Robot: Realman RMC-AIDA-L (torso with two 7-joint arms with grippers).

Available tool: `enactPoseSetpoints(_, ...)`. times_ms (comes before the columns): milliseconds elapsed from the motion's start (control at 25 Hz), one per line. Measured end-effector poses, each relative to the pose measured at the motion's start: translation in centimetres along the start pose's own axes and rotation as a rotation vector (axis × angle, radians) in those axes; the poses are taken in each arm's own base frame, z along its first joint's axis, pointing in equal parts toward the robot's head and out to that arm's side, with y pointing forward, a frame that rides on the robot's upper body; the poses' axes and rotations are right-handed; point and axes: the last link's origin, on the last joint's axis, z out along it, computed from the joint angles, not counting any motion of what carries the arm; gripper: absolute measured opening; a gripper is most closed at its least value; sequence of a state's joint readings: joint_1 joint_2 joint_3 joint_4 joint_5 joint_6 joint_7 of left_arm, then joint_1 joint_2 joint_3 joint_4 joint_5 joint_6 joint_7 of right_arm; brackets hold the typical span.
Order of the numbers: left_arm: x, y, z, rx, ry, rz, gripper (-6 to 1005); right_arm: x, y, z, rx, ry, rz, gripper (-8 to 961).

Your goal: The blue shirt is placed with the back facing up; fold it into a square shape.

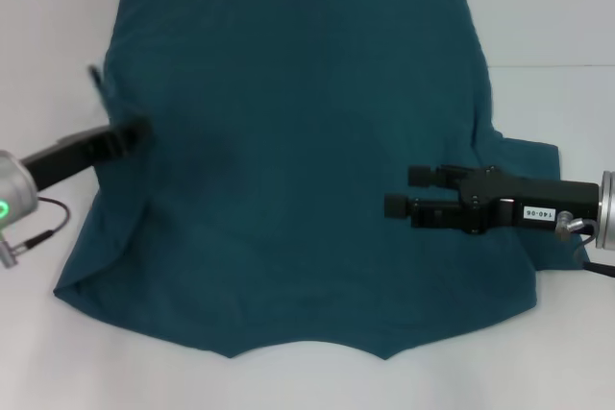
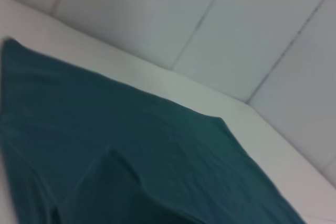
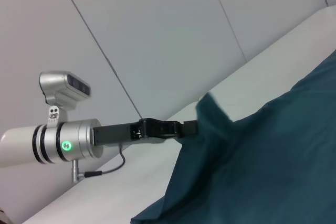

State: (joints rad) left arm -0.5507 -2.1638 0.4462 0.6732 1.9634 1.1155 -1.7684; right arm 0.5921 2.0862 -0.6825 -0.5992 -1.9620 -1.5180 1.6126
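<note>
Gripping the blue shirt (image 1: 298,160) at its edge, the left gripper (image 1: 137,133) has its tips closed into the cloth, and the right wrist view shows a peak of fabric standing up just past those tips while the cloth hangs down below them. Right gripper (image 1: 408,191) hovers over the opposite part of the shirt with its two fingers parted and nothing between them; a sleeve pokes out behind it, toward its arm. Plain-side-up, the shirt lies spread over the white surface (image 1: 538,7), stretching away from both grippers to the far edge and ending in the neckline and shoulders near the robot. The step in hand looks like the first lengthwise fold: laying a short flap of the pinched side down near the left edge. To do it well, the left gripper should lift just enough for the layer to clear the cloth beneath, travel a short way inward without twisting, and lay the edge parallel to the shirt's centre line. The right gripper would best press down as an anchor so the body does not drag along.
</note>
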Motion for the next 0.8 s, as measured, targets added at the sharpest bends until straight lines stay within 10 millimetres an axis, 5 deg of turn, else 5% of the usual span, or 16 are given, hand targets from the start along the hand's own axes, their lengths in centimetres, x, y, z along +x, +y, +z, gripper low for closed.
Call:
enactPoseSetpoints(280,-0.9,1.3,0.5,-0.089,0.03,-0.063,16,0.1,0.0,-0.1,0.003,-0.002,0.004,919)
enactPoseSetpoints(600,-1.1,1.6,-0.1,-0.126,0.049,-0.072,435,0.3,-0.1,-0.3,0.008,-0.006,0.012,918)
enactPoseSetpoints(800,-1.5,2.3,-0.4,-0.182,0.045,-0.022,605,0.2,-0.3,-0.9,0.019,-0.025,0.028,918)
